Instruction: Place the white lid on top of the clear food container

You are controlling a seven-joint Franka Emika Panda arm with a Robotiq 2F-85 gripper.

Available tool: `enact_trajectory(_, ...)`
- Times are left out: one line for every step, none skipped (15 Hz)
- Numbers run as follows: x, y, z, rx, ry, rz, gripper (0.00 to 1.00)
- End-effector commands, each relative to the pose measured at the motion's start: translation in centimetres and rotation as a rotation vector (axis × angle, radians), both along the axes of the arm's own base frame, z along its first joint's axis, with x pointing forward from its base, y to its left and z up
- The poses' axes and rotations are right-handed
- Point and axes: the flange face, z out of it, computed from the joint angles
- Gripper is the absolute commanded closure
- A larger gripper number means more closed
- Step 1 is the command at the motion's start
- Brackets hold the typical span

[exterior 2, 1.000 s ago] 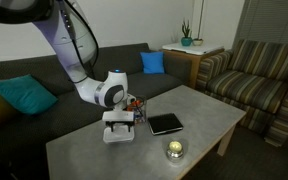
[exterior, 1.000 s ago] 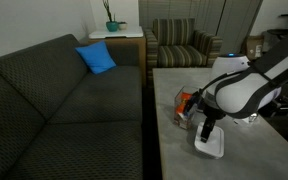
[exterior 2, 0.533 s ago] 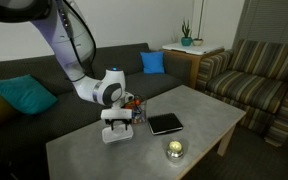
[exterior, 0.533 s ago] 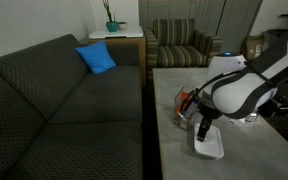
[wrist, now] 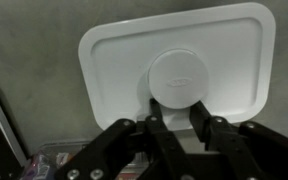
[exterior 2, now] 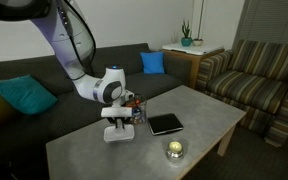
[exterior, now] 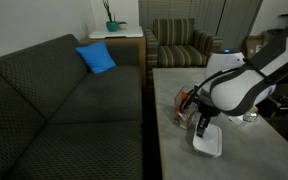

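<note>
Gripper (exterior: 203,127) sits right above the lid (wrist: 179,60) lying flat on the worktop (exterior: 174,155), container (exterior: 187,103) just beside it on the sofa (exterior: 64,90) side, and its jaws are partly open and closing.

The fingers (exterior: 203,125) have shifted slightly sideways over the white lid (exterior: 212,146).

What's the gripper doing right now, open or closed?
Gripper: fingers down at the lid's round centre; partly open and closing; whether it is gripping cannot be told.
</note>
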Motion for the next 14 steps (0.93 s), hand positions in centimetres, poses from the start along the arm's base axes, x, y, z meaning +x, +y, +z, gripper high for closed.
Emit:
enact_trajectory(-0.4, -0.9, -0.3, -0.016, -0.001, -0.033, 0.7)
enact_trajectory(-0.4, -1.2, -0.1, -0.018, -0.003, -0.043, 0.49)
enact_trajectory(-0.3, -1.4, 0.1, -0.018, -0.006, -0.05, 0.48)
enact_trajectory(-0.3, -1.5, 0.4, -0.019, -0.009, -0.055, 0.42)
enact_trajectory(-0.3, -1.8, 0.6, -0.021, -0.014, -0.06, 0.36)
enact_trajectory(-0.2, -1.9, 0.9, -0.02, -0.023, -0.063, 0.28)
enact_trajectory(-0.2, -2.1, 1.2, -0.022, -0.028, -0.066, 0.22)
enact_trajectory(-0.2, -2.2, 1.3, -0.02, -0.032, -0.065, 0.14)
enact_trajectory(-0.3, -2.2, 1.4, -0.02, -0.031, -0.066, 0.07)
enact_trajectory(-0.4, -2.3, 1.6, -0.015, -0.022, -0.07, 0.02)
enact_trajectory(-0.6, -2.1, 1.9, 0.0, -0.016, -0.069, 0.0)
enact_trajectory(-0.8, -2.1, 2.2, -0.002, -0.009, -0.068, 0.0)
enact_trajectory(-1.0, -1.9, 2.8, 0.0, 0.004, -0.064, 0.0)
enact_trajectory(-1.3, -1.8, 3.1, -0.001, 0.016, -0.059, 0.0)
